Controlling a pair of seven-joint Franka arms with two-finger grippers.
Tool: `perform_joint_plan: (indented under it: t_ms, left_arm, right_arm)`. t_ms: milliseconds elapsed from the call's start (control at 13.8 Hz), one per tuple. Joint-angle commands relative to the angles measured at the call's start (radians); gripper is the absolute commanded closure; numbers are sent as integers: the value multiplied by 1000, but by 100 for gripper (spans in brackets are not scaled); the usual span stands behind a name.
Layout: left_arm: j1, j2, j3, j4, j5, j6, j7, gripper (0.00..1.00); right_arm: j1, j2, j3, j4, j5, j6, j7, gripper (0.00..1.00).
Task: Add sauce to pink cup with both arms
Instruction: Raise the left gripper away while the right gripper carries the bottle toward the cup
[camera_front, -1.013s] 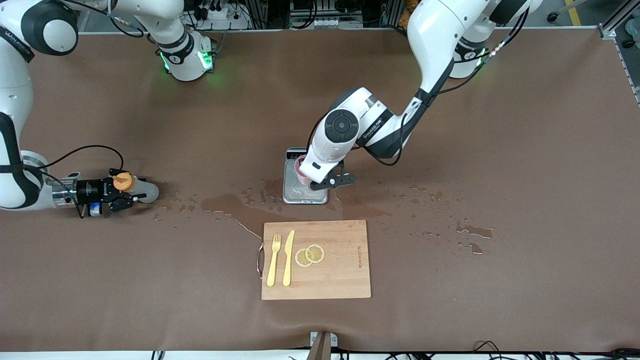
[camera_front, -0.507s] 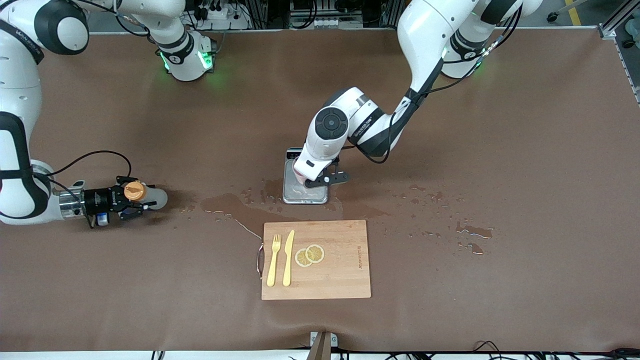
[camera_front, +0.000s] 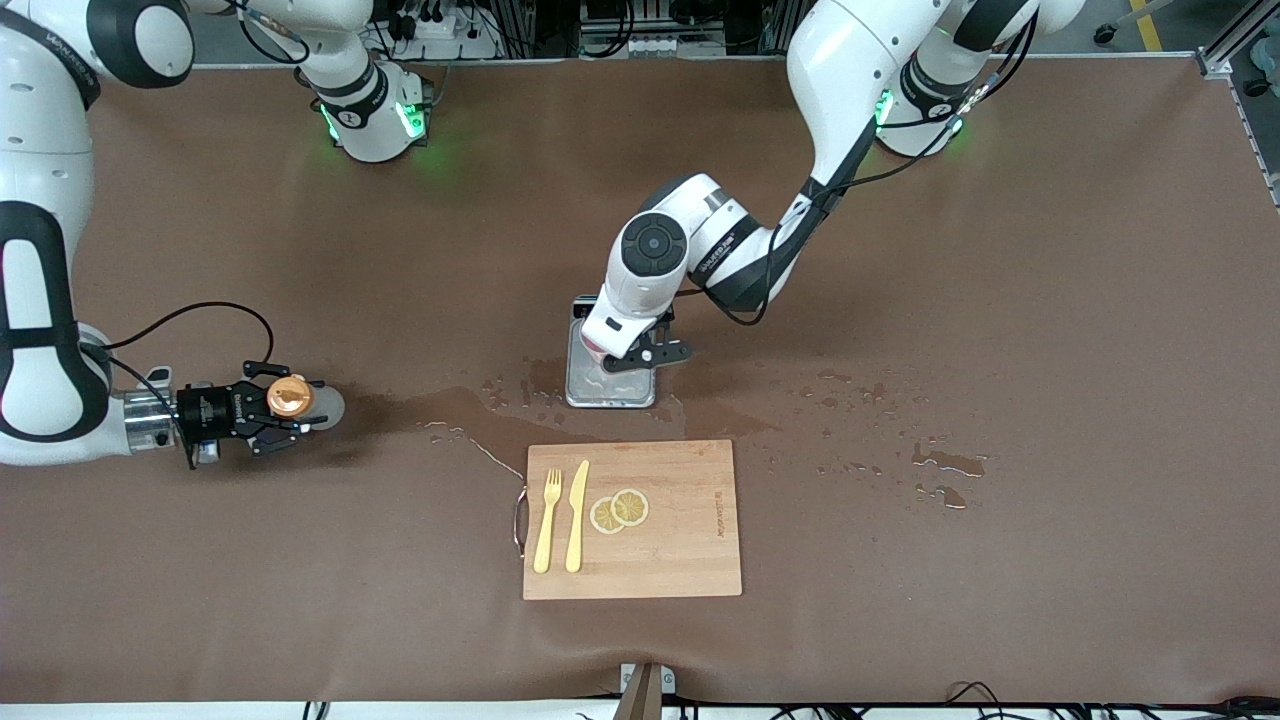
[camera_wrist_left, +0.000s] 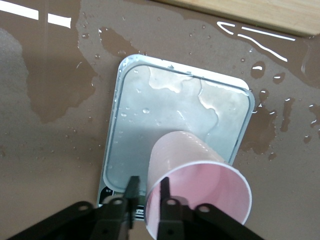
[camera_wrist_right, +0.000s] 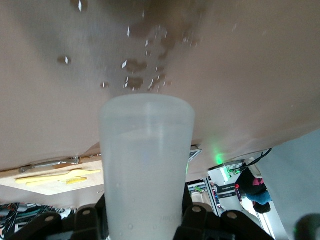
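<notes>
Now our right gripper (camera_front: 285, 408), fingers clenched on the sauce (camera_front: 300, 401), has carried it inward from the frame's left; our left gripper (camera_front: 622, 357) is letting go of the pink cup (camera_wrist_left: 197, 181) on the scale (camera_front: 610, 385), so pouring nears.

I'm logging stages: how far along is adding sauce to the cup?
One grasp looks done: the right gripper holds the sauce bottle, and the left gripper is letting go of the pink cup on the wet scale. Left: bringing them together and squeezing; the cup looks empty.
</notes>
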Motion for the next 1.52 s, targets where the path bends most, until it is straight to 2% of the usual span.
perform_joint_plan:
  t_ms: [0,289,434,651,1158,1447]
  left_arm:
    - [-17,1,20,23,39,-1,-30,0]
    - [-4,-41,20,23,37,-3,-28,0]
    - [-3,-73,19,23,39,-9,-27,0]
    - [25,-114,20,20,40,-46,-13,0]
    - [271,-236,16,0,44,-260,352,0]
    - [406,-332,3,-72,42,-277,493,0]
  right_arm:
    - [52,-64,-14,-26,-10,33,81,47]
    - [141,-156,-12,-83,-77,134,208,47]
    - [191,-181,-14,-92,-104,149,262,47]
    - [257,-224,-14,-89,-188,156,383,48]
    - [404,-287,-13,-83,-311,165,659,49]
    - [500,-301,-9,-79,-438,162,840,49]
